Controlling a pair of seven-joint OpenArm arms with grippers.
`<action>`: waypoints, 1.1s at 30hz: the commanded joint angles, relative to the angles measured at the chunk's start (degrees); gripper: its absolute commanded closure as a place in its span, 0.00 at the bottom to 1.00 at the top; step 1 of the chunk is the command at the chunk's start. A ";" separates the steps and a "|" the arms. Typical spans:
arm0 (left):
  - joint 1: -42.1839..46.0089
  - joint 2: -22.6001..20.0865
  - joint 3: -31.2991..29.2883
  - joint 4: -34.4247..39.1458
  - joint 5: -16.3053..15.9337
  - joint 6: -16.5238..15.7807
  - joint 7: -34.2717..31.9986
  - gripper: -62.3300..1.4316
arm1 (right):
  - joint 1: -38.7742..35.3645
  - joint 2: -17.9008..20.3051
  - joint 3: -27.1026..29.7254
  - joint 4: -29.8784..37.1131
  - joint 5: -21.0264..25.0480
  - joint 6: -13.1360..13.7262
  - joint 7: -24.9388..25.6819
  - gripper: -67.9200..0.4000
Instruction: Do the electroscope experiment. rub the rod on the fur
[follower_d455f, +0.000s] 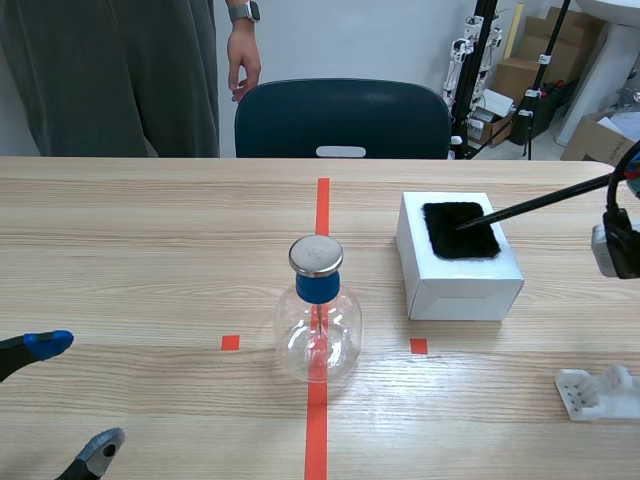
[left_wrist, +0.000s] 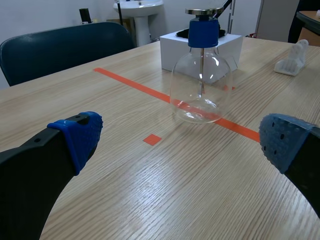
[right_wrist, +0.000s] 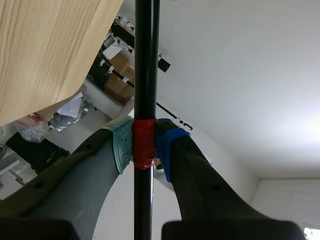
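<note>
The electroscope (follower_d455f: 318, 320), a clear flask with a blue collar and a metal disc on top, stands on the centre tape line. To its right a white box (follower_d455f: 470, 285) carries a black fur patch (follower_d455f: 460, 230). A long black rod (follower_d455f: 545, 204) slants in from the right, its tip resting on the fur. My right gripper (right_wrist: 144, 145) is shut on the rod (right_wrist: 146, 75) at its red tape band. My left gripper (follower_d455f: 72, 395) hovers open at the near left, well short of the flask (left_wrist: 201, 75), nothing between its pads (left_wrist: 80, 135).
A white rod stand (follower_d455f: 600, 392) lies at the near right. A dark chair (follower_d455f: 340, 115) sits behind the table's far edge, and a person (follower_d455f: 120, 70) stands at the far left. Cardboard boxes and stands fill the back right.
</note>
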 joint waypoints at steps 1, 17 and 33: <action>-0.15 -0.04 -0.37 0.70 -0.61 -0.07 -2.86 0.00 | 0.66 0.63 0.44 0.07 -0.35 -0.11 0.46 0.99; -0.15 -0.04 -0.37 0.70 -0.61 -0.07 -2.86 0.00 | 0.63 0.50 0.44 0.46 0.22 -0.48 -5.33 0.99; -0.15 -0.04 -0.37 0.70 -0.61 -0.07 -2.86 0.00 | 0.46 0.76 0.42 0.52 0.50 1.07 -1.18 0.99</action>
